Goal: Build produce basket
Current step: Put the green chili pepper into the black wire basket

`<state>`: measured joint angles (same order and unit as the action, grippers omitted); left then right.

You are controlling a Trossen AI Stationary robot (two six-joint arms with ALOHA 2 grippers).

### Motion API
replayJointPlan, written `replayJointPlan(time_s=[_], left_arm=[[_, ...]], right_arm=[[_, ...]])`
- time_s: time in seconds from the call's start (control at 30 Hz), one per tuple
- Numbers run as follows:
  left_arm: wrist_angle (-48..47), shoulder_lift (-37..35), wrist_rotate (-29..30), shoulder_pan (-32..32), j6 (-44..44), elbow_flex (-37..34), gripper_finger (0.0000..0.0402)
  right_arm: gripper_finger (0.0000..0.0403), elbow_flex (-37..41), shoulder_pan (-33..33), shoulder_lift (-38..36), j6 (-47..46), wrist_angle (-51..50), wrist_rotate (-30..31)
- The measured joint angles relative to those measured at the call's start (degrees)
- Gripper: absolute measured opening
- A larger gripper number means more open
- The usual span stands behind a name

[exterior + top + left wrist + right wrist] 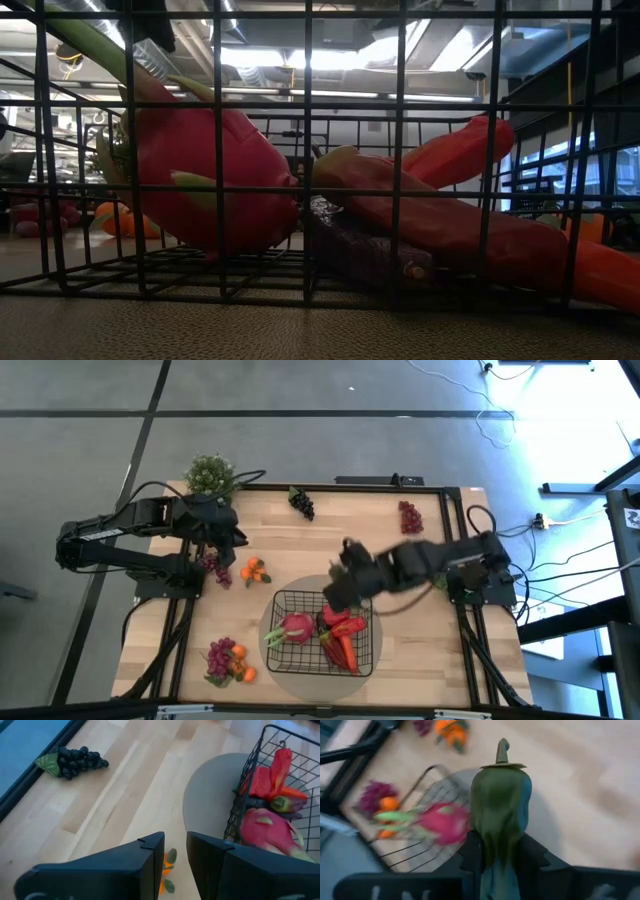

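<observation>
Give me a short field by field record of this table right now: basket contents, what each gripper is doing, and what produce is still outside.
basket: black wire-mesh basket holding pink dragon fruit and red peppers
right gripper: above basket's far edge, shut on green pepper
left gripper: over table's left side, above oranges
outside: black grape bunch, red grape bunch, two purple grape bunches, two orange clusters

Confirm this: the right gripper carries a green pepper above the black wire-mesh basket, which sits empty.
Not empty. The high view shows the black wire-mesh basket already holding a pink dragon fruit and red peppers. The right gripper does hold the green pepper.
</observation>
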<state>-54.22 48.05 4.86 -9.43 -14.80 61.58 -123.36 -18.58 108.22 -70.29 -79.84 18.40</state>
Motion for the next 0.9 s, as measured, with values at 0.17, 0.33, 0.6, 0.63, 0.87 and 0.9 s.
replayJointPlan(time_s=[0.17,0.33,0.6,0.63,0.87,0.9], left_arm=[[0.0,0.0,-1.5,0.0,1.7,0.0,0.0071],[-0.1,0.0,-1.6,0.2,1.8,0.0,0.0071],[-0.2,0.0,-1.6,0.2,1.8,0.0,0.0071],[-0.2,0.0,-1.6,0.2,1.8,0.0,0.0071],[-0.2,0.0,-1.6,0.2,1.6,0.0,0.0071],[-0.2,0.0,-1.6,0.2,1.6,0.0,0.0071]], right_arm=[[0.0063,6.6,-6.4,-0.1,-9.9,9.3,0.0],[0.0064,17.1,-10.0,0.0,-15.0,20.2,-0.3],[0.0063,29.5,-11.4,0.0,-16.4,32.4,-3.5],[0.0063,30.2,-11.4,0.0,-16.4,32.8,-3.5],[0.0082,33.9,-11.3,0.0,-16.3,33.0,-5.7],[0.0085,34.4,-11.2,0.0,-16.4,33.0,-6.3]])
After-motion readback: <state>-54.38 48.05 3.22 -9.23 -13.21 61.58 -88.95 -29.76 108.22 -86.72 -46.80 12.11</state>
